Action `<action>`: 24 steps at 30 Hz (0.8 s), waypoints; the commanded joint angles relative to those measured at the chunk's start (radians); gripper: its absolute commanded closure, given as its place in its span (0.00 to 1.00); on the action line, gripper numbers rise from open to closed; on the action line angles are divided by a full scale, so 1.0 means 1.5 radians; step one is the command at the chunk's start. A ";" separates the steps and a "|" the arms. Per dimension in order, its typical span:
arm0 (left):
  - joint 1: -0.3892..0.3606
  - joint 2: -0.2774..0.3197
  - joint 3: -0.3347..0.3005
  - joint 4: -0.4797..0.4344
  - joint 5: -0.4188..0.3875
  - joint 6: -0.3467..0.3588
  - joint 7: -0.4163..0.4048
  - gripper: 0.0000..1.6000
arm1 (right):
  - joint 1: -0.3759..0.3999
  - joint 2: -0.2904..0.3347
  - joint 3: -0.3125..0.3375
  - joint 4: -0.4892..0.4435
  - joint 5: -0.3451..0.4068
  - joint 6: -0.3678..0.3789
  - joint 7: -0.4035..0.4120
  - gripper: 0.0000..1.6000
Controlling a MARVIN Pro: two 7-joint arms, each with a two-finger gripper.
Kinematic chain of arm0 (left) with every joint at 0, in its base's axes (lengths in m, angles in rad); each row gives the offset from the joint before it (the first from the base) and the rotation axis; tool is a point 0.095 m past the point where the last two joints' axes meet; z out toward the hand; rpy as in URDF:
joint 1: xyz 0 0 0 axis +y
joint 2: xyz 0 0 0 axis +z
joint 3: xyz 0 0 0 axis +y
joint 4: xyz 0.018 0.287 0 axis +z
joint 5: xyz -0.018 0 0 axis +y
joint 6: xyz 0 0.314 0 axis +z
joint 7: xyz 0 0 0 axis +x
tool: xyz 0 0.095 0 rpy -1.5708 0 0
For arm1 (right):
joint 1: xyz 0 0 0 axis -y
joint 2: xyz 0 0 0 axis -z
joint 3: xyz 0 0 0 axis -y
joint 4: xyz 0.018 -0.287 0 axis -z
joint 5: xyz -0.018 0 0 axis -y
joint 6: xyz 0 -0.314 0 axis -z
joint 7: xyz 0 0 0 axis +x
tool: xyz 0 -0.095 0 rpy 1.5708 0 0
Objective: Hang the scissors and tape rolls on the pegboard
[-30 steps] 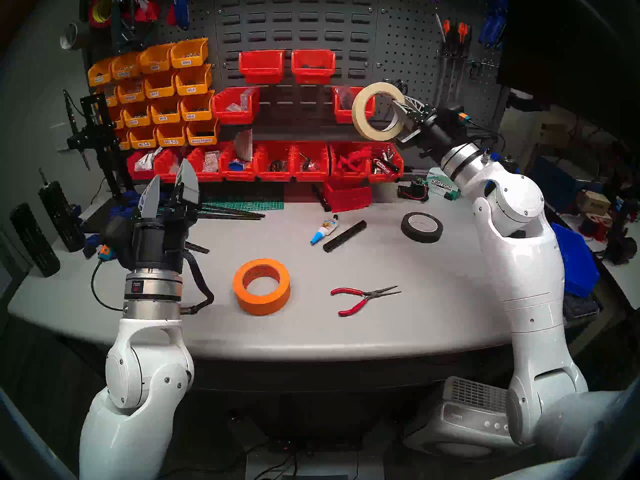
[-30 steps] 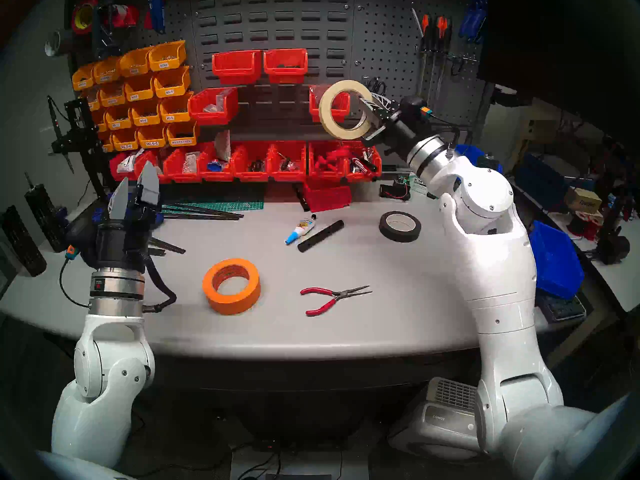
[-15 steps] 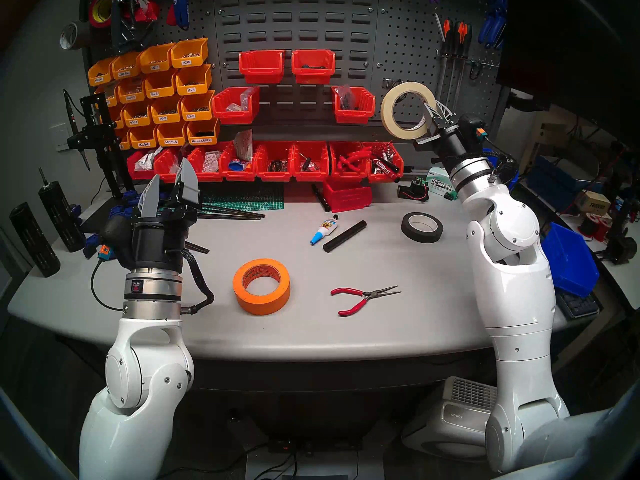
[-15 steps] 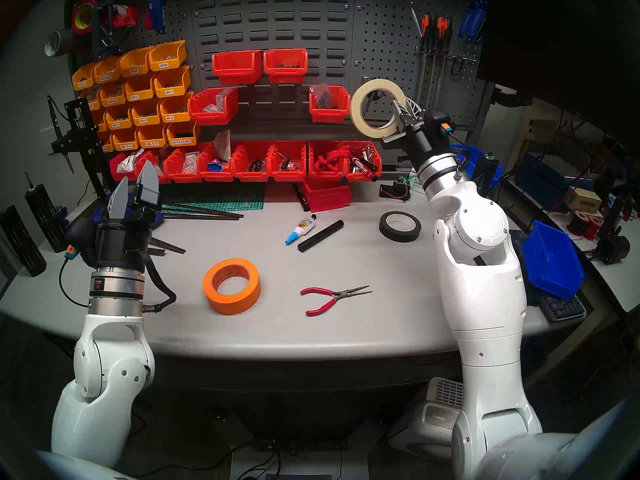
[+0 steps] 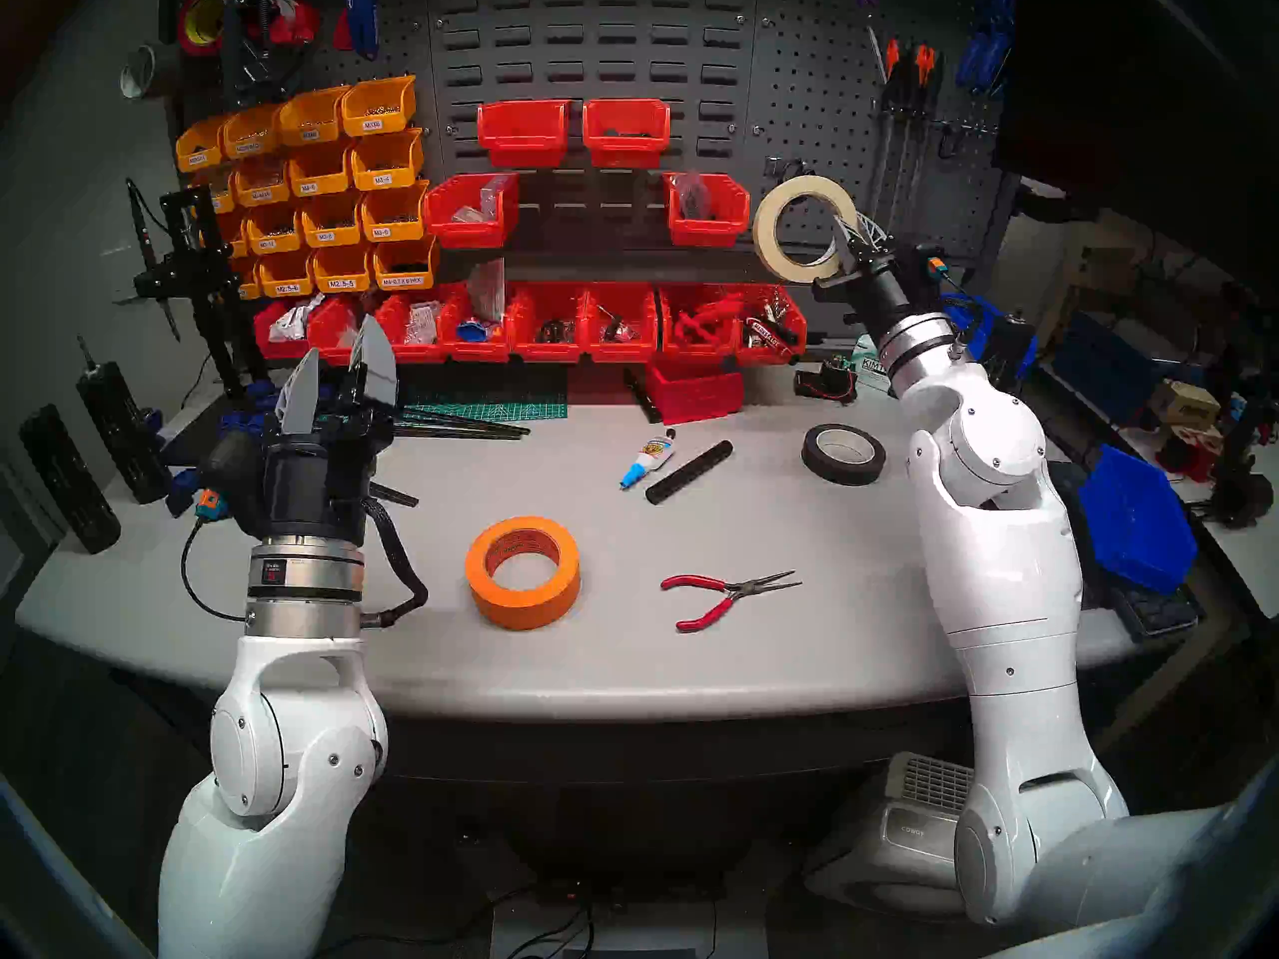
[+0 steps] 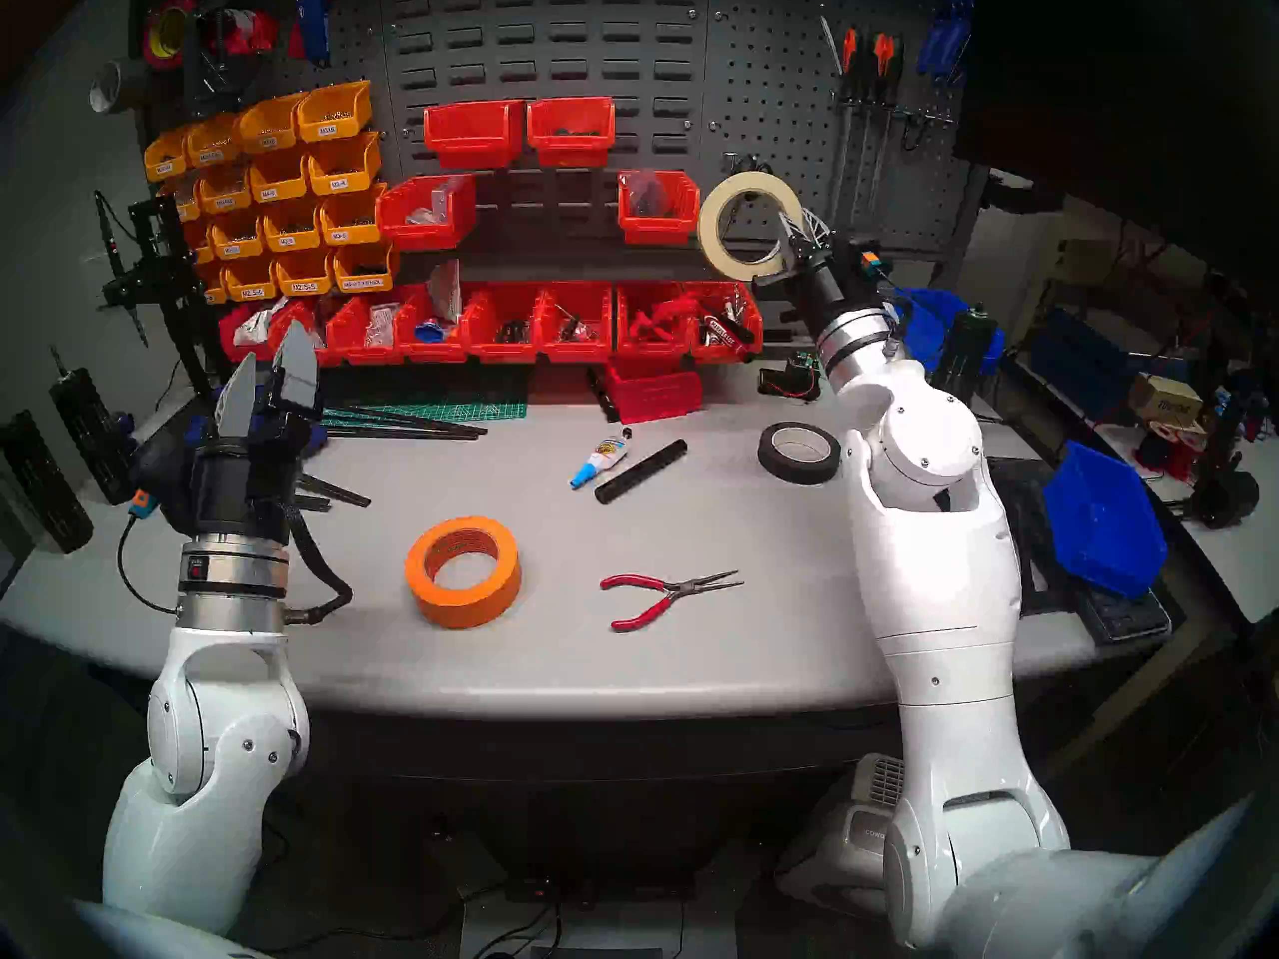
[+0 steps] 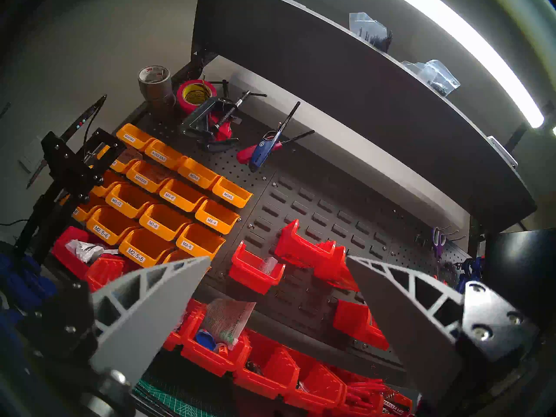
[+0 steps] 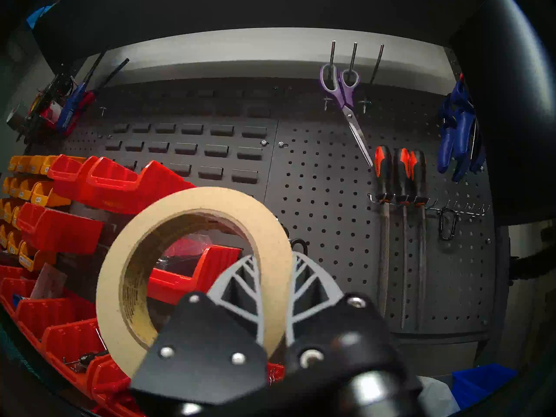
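My right gripper [image 5: 843, 234] is shut on the rim of the cream masking tape ring [image 5: 768, 227], holding it upright in the air in front of the dark grey pegboard [image 5: 817, 92]. In the right wrist view the ring [image 8: 192, 201] sits clamped between the grey fingers [image 8: 240, 275]. Black loop handles of the scissors [image 6: 751, 164] show on a pegboard hook just above the ring. The orange tape roll [image 5: 522, 571] lies flat on the table's front middle. My left gripper [image 5: 339, 383] points upward at the table's left, open and empty.
Red-handled pliers [image 5: 727, 594], a black tape roll [image 5: 843, 454], a glue bottle [image 5: 647, 459] and a black tube [image 5: 688, 471] lie on the table. Red bins [image 5: 706, 207] hang left of the ring. Purple scissors [image 8: 340, 88] and files [image 8: 400, 178] hang on the pegboard.
My right gripper has carried the cream ring to the right, from in front of the red bin to in front of the pegboard, and closer to it. The left arm has not moved.
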 commanded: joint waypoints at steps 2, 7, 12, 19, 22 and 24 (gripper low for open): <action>-0.007 -0.001 -0.001 -0.020 0.000 -0.006 -0.002 0.00 | 0.078 0.013 0.013 -0.001 -0.003 -0.013 -0.003 1.00; -0.007 -0.002 -0.001 -0.021 -0.001 -0.006 -0.002 0.00 | 0.101 0.015 0.009 0.027 -0.002 -0.016 -0.001 1.00; -0.007 -0.002 -0.001 -0.021 0.000 -0.006 -0.002 0.00 | 0.125 0.016 0.004 0.053 -0.001 -0.018 0.001 1.00; -0.007 -0.001 -0.001 -0.020 0.000 -0.006 -0.003 0.00 | 0.149 0.021 -0.003 0.080 -0.003 -0.012 0.002 1.00; -0.007 -0.001 -0.001 -0.020 0.000 -0.006 -0.003 0.00 | 0.163 0.021 -0.005 0.091 -0.001 -0.012 0.004 1.00; -0.007 -0.001 -0.001 -0.020 0.000 -0.006 -0.003 0.00 | 0.173 0.021 -0.004 0.099 0.001 -0.012 0.005 1.00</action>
